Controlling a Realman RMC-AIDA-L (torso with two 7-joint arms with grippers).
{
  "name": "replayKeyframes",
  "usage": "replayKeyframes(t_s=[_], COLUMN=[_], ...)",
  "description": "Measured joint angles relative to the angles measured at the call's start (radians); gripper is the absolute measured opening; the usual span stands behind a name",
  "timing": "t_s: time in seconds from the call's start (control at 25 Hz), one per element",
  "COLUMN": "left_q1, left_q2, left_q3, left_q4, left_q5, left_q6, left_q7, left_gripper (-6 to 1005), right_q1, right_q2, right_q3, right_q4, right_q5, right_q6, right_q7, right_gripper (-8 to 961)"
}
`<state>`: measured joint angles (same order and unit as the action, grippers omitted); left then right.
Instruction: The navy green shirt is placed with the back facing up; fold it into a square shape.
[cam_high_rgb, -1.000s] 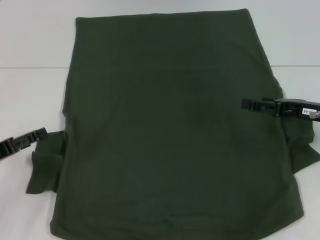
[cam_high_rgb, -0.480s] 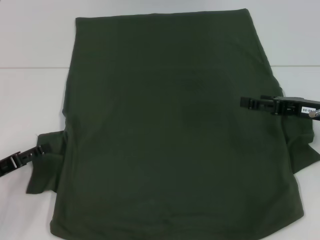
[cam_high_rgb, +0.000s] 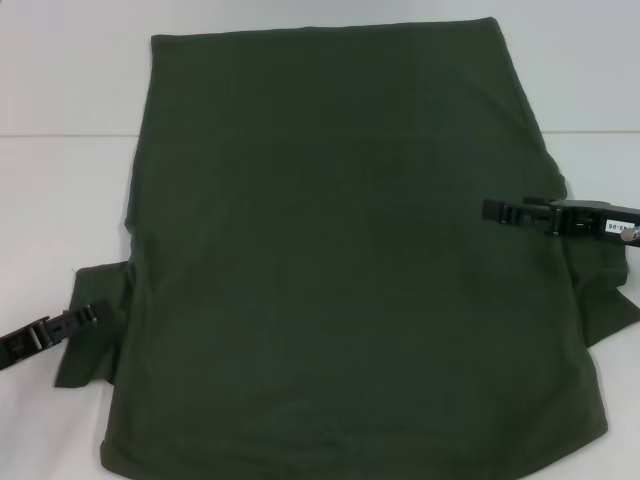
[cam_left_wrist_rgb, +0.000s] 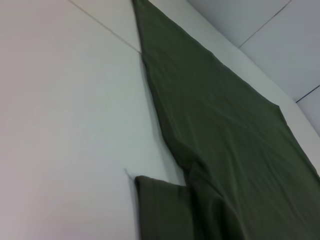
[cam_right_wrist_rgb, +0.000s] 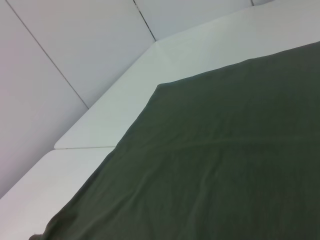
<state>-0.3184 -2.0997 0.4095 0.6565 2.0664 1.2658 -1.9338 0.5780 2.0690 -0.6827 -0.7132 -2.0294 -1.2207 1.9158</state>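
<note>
Shirt (cam_high_rgb: 340, 260) collar beyond the frame edge

We see the navy green shirt (cam_high_rgb: 340, 260) as matt, soft woven cloth; the white surface (cam_high_rgb: 60, 190) smooth, faintly sheened; both grippers black plastic.

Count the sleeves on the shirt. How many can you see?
2. One sleeve sticks out by the left gripper; the other is under the right gripper.

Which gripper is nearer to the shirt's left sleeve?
Left. The left gripper sits over the left sleeve of the navy green shirt; the right gripper is across the shirt, near its right edge.
</note>
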Motion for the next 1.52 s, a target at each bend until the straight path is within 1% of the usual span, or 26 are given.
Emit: replayKeyframes(t_s=[0.24, 0.44, 0.68, 0.88, 0.96, 1.12, 1.2, 1.28, 1.4, 1.52], left_q1=[-0.011, -0.009, -0.007, -0.008, -0.009, -0.011, -0.017, -0.028, -0.042, -0.044], left_q2=[-0.007, -0.007, -0.008, -0.002, 0.0, 0.001, 0.001, 0.001, 0.001, -0.004], left_q3=[0.0, 0.001, 0.002, 0.011, 0.018, 0.062, 0.086, 0.101, 0.104, 0.104], left_q4=[0.012, 0.018, 0.024, 0.025, 0.031, 0.084, 0.137, 0.195, 0.262, 0.313], left_q5=[0.006, 0.007, 0.008, 0.008, 0.008, 0.035, 0.092, 0.17, 0.25, 0.286], left_q6=[-0.008, -0.005, 0.001, 0.005, 0.006, 0.005, 0.0, -0.005, -0.005, -0.005], left_q7=[-0.024, -0.027, -0.026, -0.022, -0.028, -0.093, -0.159, -0.233, -0.307, -0.357], left_gripper=[843, 818, 555, 337, 85, 29, 1, 1, 1, 0], right_q1=[0.0, 0.0, 0.0, 0.0, 0.0, 0.0, 0.0, 0.0, 0.0, 0.0], right_q2=[0.0, -0.001, -0.001, -0.001, -0.001, -0.002, -0.002, -0.003, -0.003, -0.003], right_q3=[0.0, 0.0, 0.01, 0.018, 0.02, 0.02, 0.021, 0.021, 0.022, 0.022], right_q4=[0.0, 0.0, 0.0, 0.001, 0.001, 0.002, 0.002, 0.002, 0.002, 0.002], right_q5=[0.007, 0.011, 0.012, 0.012, 0.012, 0.012, 0.012, 0.012, 0.012, 0.012], right_q6=[-0.001, 0.0, 0.0, 0.0, 0.0, 0.0, 0.0, 0.0, 0.0, 0.002], right_q7=[0.0, 0.0, 0.0, 0.0, 0.0, 0.002, 0.003, 0.002, 0.001, 0.001], right_gripper=[915, 914, 914, 915, 915, 915, 915, 915, 915, 915])
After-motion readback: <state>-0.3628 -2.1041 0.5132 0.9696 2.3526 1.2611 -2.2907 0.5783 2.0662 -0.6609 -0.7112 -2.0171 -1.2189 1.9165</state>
